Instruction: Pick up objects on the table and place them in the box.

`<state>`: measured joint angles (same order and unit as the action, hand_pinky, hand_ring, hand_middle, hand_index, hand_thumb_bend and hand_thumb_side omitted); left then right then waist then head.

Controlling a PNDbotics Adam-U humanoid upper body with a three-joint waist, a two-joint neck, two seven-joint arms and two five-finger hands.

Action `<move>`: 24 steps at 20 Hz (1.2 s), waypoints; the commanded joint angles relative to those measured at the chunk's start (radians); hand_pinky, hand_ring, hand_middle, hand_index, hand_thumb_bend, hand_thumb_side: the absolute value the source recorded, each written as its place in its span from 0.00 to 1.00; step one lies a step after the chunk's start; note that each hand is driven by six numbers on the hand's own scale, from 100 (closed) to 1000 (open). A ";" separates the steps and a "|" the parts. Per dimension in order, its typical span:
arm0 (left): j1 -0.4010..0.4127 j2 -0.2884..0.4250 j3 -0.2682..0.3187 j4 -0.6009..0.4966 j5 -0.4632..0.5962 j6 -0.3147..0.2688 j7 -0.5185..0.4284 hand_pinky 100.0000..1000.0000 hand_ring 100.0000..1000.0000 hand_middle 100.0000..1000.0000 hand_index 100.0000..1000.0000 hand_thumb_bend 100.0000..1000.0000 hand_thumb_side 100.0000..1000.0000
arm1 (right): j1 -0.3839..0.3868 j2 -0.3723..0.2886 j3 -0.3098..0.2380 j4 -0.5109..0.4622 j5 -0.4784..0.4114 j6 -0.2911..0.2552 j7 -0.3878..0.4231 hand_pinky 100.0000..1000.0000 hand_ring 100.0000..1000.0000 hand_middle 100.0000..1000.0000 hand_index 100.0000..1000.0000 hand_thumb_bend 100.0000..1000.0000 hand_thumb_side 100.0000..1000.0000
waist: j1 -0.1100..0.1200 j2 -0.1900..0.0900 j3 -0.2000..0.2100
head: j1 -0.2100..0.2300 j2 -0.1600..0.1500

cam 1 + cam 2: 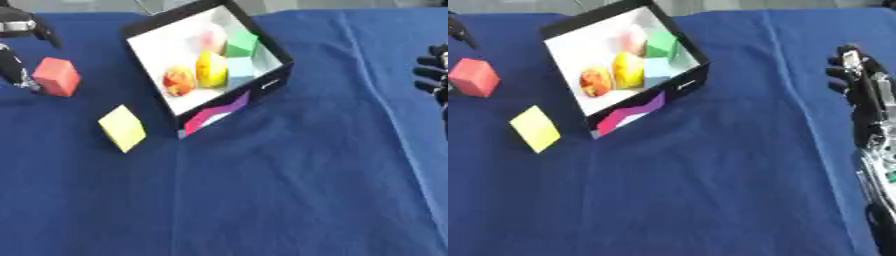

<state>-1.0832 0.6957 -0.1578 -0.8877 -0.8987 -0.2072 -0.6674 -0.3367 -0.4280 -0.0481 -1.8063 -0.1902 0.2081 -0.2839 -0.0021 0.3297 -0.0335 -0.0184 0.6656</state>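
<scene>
I see my left hand (pixel 19 45) at the top left corner of the tabletop (pixel 289 190), which has a blue cloth on it. The dark fingers (pixel 12 70) sit right next to one red block (pixel 57 76). They seem to touch its left side, but I cannot tell if they are curled around it or just beside it.

One yellow block (pixel 122 128) lies on the cloth below the red block, a little nearer to me. It is tilted like a diamond. It is near the box's front corner but not touching it.

There is one box (pixel 273 82). It is black outside and white inside, with pink and purple shapes on its front wall. It sits turned at an angle, between the two blocks and the right side of the cloth. Nothing lies between the yellow block and the box.

Inside the box I count five things: one orange and red round thing (pixel 178 81), one yellow thing (pixel 211 69), one green block (pixel 242 44), one light blue block (pixel 240 67), and one pale pink thing (pixel 210 37) at the back that I cannot make out well.

My right hand (pixel 857 75) is at the right edge, well apart from the box. Its fingers are relaxed and hold nothing.
</scene>
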 commanded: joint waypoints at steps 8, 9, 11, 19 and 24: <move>-0.030 0.001 0.047 0.031 -0.059 0.017 0.026 0.90 0.86 0.76 0.76 0.61 0.00 | -0.022 -0.012 0.004 -0.026 -0.002 -0.001 0.006 0.82 0.80 0.73 0.82 0.00 0.78 | -0.014 0.003 -0.009 | 0.013 -0.014; -0.030 -0.001 0.048 0.033 -0.054 0.016 0.034 0.90 0.86 0.76 0.76 0.61 0.00 | -0.022 -0.011 0.004 -0.026 -0.002 -0.001 0.006 0.82 0.80 0.73 0.82 0.00 0.78 | -0.014 0.003 -0.009 | 0.013 -0.014; -0.030 -0.003 0.049 0.037 -0.044 0.013 0.050 0.88 0.84 0.73 0.75 0.57 0.00 | -0.023 -0.011 0.004 -0.025 -0.002 0.000 0.007 0.82 0.80 0.73 0.82 0.00 0.78 | -0.015 0.004 -0.009 | 0.014 -0.014; -0.045 -0.013 0.043 0.043 -0.040 0.024 0.056 0.70 0.65 0.50 0.59 0.49 0.00 | -0.024 -0.012 0.006 -0.022 -0.001 0.001 0.010 0.82 0.80 0.73 0.83 0.00 0.78 | -0.015 0.003 -0.010 | 0.016 -0.009; -0.089 -0.033 0.034 0.011 -0.034 0.010 0.071 0.63 0.57 0.44 0.52 0.44 0.00 | -0.021 -0.016 0.005 -0.022 -0.002 -0.001 0.011 0.82 0.80 0.73 0.83 0.00 0.78 | -0.012 -0.005 -0.008 | 0.022 0.000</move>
<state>-1.1441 0.6482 -0.1270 -0.8517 -0.9372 -0.1931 -0.6040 -0.3509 -0.4267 -0.0368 -1.8065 -0.1902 0.2100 -0.2767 -0.0051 0.3393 -0.0420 -0.0006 0.6666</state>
